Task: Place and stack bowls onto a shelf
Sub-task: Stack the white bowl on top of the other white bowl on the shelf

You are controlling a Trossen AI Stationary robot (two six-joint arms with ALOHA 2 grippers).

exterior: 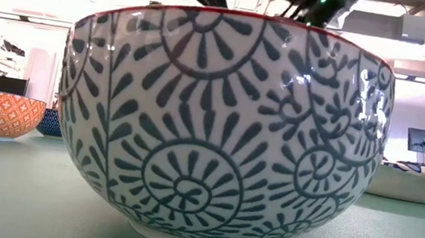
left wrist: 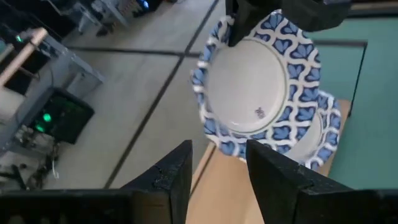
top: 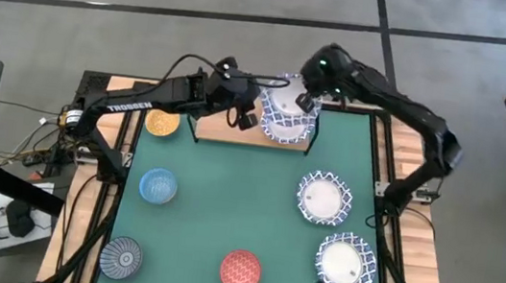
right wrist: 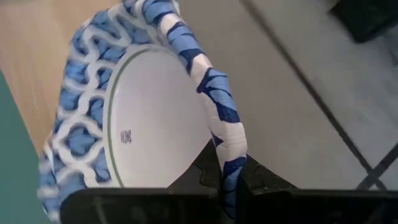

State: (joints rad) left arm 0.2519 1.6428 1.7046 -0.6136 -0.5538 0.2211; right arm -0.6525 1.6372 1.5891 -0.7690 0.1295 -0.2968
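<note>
A wide white bowl with a blue lattice rim (top: 284,107) stands tilted on edge over the shelf's (top: 220,130) right end, with its inside (left wrist: 245,87) turned toward my left gripper. A second wide bowl (left wrist: 320,134) sits on the wooden plank beneath it. My right gripper (top: 305,100) is shut on the tilted bowl's upper rim. My left gripper (left wrist: 217,155) is open and level just left of the two bowls, touching nothing. In the low view both grippers are hidden behind a big patterned bowl (exterior: 219,128). My right gripper pinches the tilted bowl's blue lattice rim (right wrist: 225,140) between its two fingers, one on the inner side and one on the outer side. It comes from above and the far right. The bowl hangs steeply tilted; whether its lower rim (left wrist: 227,146) rests on the bowl beneath, I cannot tell.
On the green mat stand two more wide white bowls (top: 324,197) (top: 345,261) at the right, a light blue bowl (top: 158,186), a grey-blue one (top: 121,257) and a red one (top: 240,269). A yellow bowl (top: 161,123) sits beside the shelf's left end. The mat's middle is bare.
</note>
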